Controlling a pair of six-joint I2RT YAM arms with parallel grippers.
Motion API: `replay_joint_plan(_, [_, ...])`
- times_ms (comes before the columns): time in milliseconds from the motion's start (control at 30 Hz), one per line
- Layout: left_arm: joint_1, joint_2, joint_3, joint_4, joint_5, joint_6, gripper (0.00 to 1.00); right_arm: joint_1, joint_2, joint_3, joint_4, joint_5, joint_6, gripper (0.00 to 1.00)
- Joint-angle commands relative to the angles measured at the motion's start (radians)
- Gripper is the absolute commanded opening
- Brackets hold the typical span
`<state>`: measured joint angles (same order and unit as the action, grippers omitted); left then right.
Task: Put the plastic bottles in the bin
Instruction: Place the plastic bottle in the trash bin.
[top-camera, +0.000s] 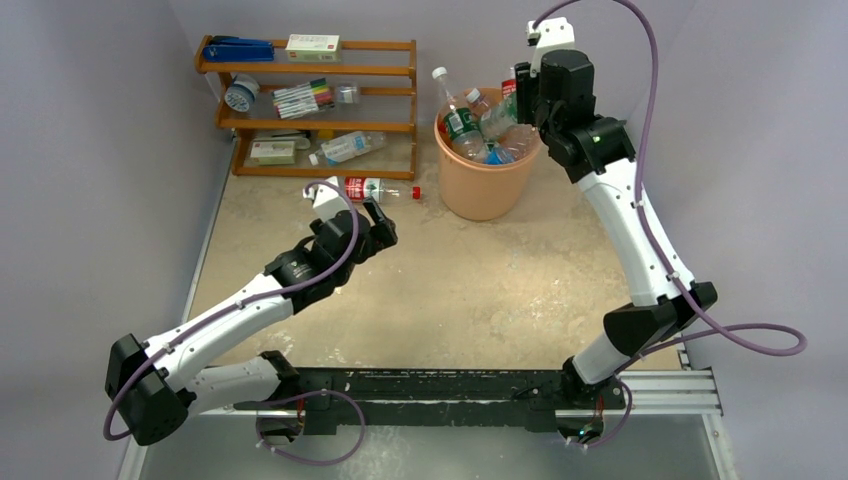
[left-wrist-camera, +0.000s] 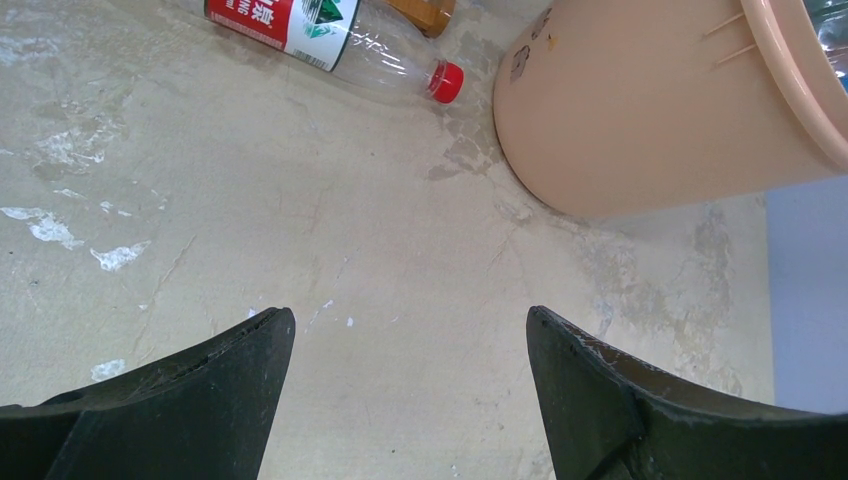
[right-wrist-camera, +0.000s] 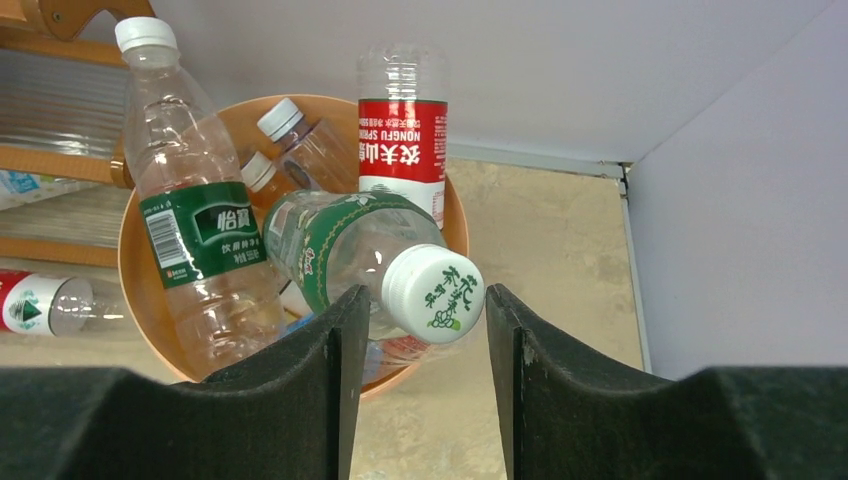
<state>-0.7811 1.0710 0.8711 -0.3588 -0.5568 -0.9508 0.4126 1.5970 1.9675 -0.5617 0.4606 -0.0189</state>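
Observation:
The orange bin (top-camera: 480, 190) stands at the back of the table, with several plastic bottles (top-camera: 465, 125) sticking out of it. My right gripper (top-camera: 525, 105) hangs over its right rim. In the right wrist view a green-labelled bottle (right-wrist-camera: 340, 240) leans out of the bin (right-wrist-camera: 135, 260), its white cap (right-wrist-camera: 433, 293) between the parted fingers of my right gripper (right-wrist-camera: 427, 310), with a gap on the left side. A red-labelled bottle (top-camera: 372, 188) lies on the table left of the bin. My left gripper (top-camera: 385, 225) hovers open just short of that bottle (left-wrist-camera: 330, 35), nothing between its fingers (left-wrist-camera: 250, 370).
A wooden shelf (top-camera: 310, 100) at the back left holds markers, small boxes, tape and one more clear bottle (top-camera: 350, 147). Walls close in on the left, back and right. The bin's side (left-wrist-camera: 640, 120) fills the upper right of the left wrist view.

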Motion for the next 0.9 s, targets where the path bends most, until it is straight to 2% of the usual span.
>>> replay_joint_plan(0, [0.003, 0.021, 0.037, 0.055, 0.009, -0.003, 0.86, 0.005, -0.026, -0.025, 0.041, -0.004, -0.002, 0.51])
replay_joint_plan(67, [0.003, 0.02, 0.036, 0.056, 0.01, -0.003, 0.85, 0.006, -0.037, -0.036, 0.048, -0.006, 0.003, 0.56])
replay_joint_plan(233, [0.003, 0.02, 0.038, 0.055, 0.001, 0.002, 0.86, 0.006, -0.066, -0.005, 0.044, -0.013, 0.005, 0.84])
replay_joint_plan(400, [0.003, 0.062, 0.076, 0.043, -0.013, 0.011, 0.86, 0.006, -0.077, 0.054, 0.01, -0.06, 0.021, 0.99])
replay_joint_plan(500, [0.007, 0.088, 0.106, 0.041, -0.04, 0.006, 0.91, 0.006, -0.086, 0.089, -0.005, -0.061, 0.041, 1.0])
replay_joint_plan(633, [0.065, 0.16, 0.166, 0.011, -0.055, -0.018, 0.92, 0.006, -0.137, 0.08, -0.011, -0.058, 0.078, 1.0])
replay_joint_plan(867, [0.25, 0.254, 0.192, 0.06, 0.082, -0.105, 0.92, 0.006, -0.286, -0.043, 0.018, -0.141, 0.139, 1.0])
